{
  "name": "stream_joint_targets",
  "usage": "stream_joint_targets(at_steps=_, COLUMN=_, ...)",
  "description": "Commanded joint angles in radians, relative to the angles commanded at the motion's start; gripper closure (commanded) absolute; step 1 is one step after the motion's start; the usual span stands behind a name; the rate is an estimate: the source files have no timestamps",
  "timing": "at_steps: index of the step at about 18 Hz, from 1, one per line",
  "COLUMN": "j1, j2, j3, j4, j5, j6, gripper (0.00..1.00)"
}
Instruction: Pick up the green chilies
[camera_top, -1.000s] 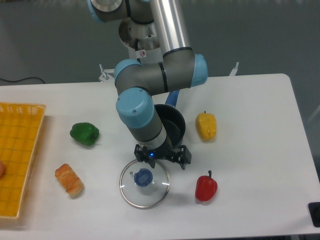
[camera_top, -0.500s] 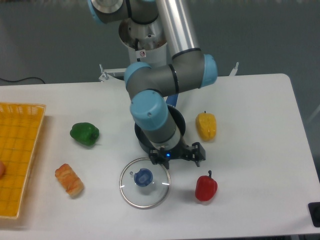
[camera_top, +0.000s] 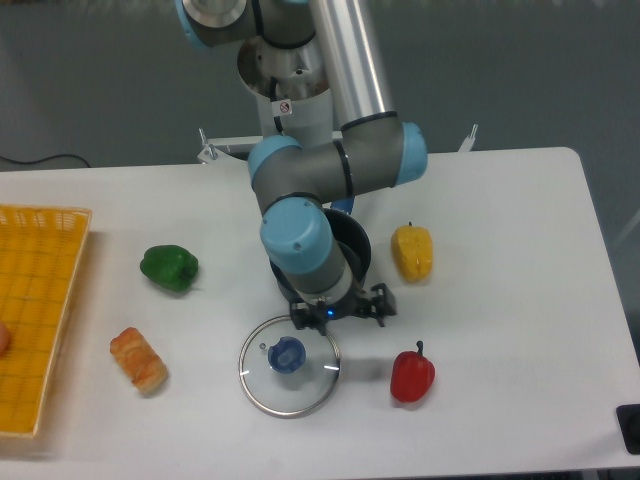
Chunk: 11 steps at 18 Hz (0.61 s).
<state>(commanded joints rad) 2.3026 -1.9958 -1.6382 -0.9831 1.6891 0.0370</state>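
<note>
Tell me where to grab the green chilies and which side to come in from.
Grip the green chilies across the narrower front-to-back span of the lumpy body, coming straight down from above. It lies low and wider left to right on the bare table, with open space all around, so the fingers probably fit either side. The gripper is well off to its right, above the glass lid.

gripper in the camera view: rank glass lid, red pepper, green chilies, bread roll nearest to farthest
From the gripper:
1. Glass lid, just below it toward the front.
2. Red pepper, front right.
3. Green chilies, far to the left.
4. Bread roll, front left, farthest.
</note>
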Motion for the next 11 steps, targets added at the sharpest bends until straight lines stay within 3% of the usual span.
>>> stream_joint_targets(at_steps=4, j1=-0.087, j2=0.046, j3=-0.002, j4=-0.080, j5=0.009, j6=0.027, gripper=0.00)
stream_joint_targets(at_steps=9, j1=-0.224, j2=0.074, j3=0.018, j4=-0.201, j5=0.078, j6=0.226, gripper=0.00)
stream_joint_targets(at_steps=11, j1=-0.285, j2=0.069, j3=0.026, j4=-0.215, j5=0.112, j6=0.384, gripper=0.00)
